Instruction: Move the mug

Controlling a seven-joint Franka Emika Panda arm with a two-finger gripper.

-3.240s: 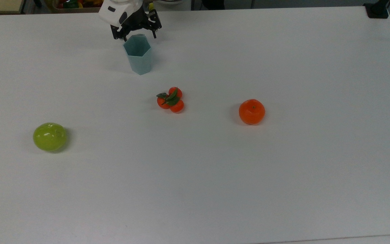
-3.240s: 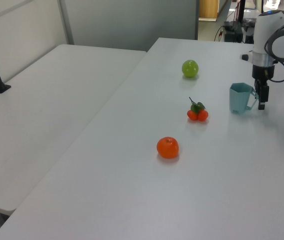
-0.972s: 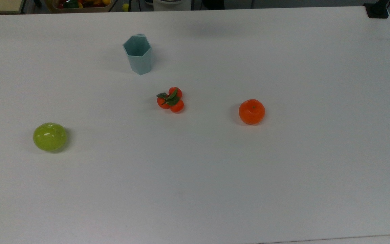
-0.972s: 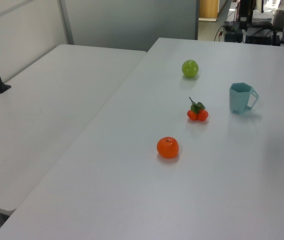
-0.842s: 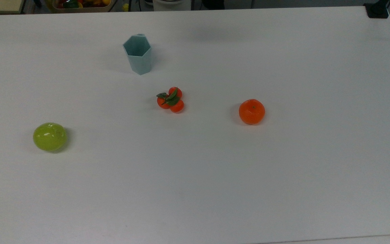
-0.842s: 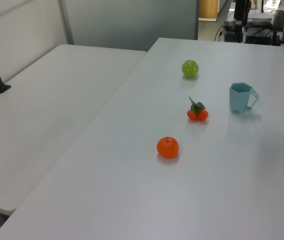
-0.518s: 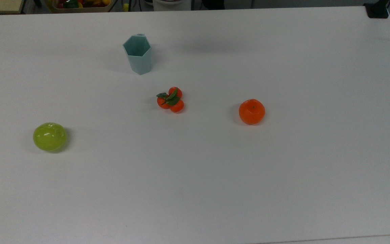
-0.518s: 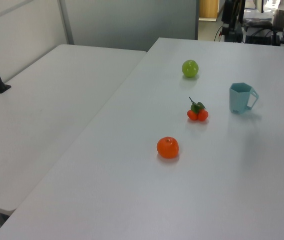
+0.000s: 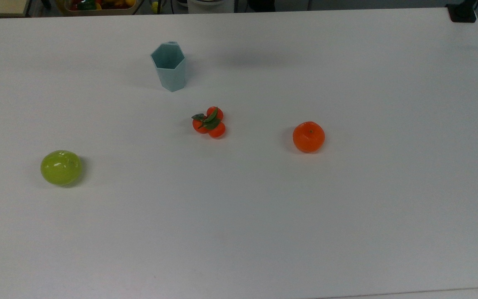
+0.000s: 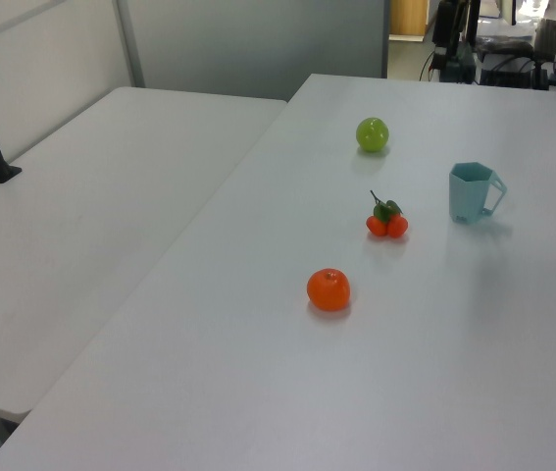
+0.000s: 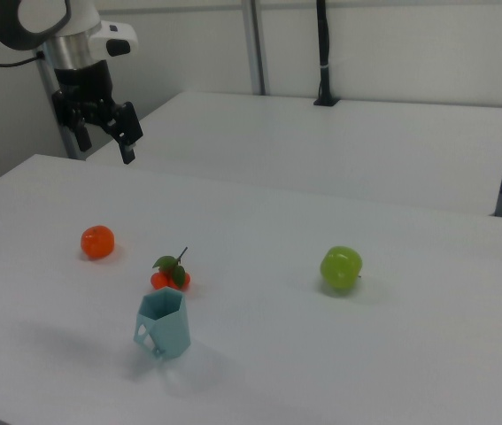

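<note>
**Mug set down, arm raised clear**

The mug [image 9: 168, 66] is seen standing upright on the white table [image 9: 347, 216], near the far edge in the top view, with its handle turned toward the left view's right (the angular hole shows there). Nothing is touching it. A small cluster of tangerines [image 9: 209, 122] lies near it, an orange [image 9: 308, 136] farther toward the top view's right, and a green apple [image 9: 61, 167] well apart toward the top view's left.

The gripper [image 11: 104, 131] is held high above the table in the right view, well away from the mug, its fingers spread apart and nothing between them.

The step in hand is judged to be a retreat after release. If a further move is wanted, a fresh descent to the handle or rim would be called for.
</note>
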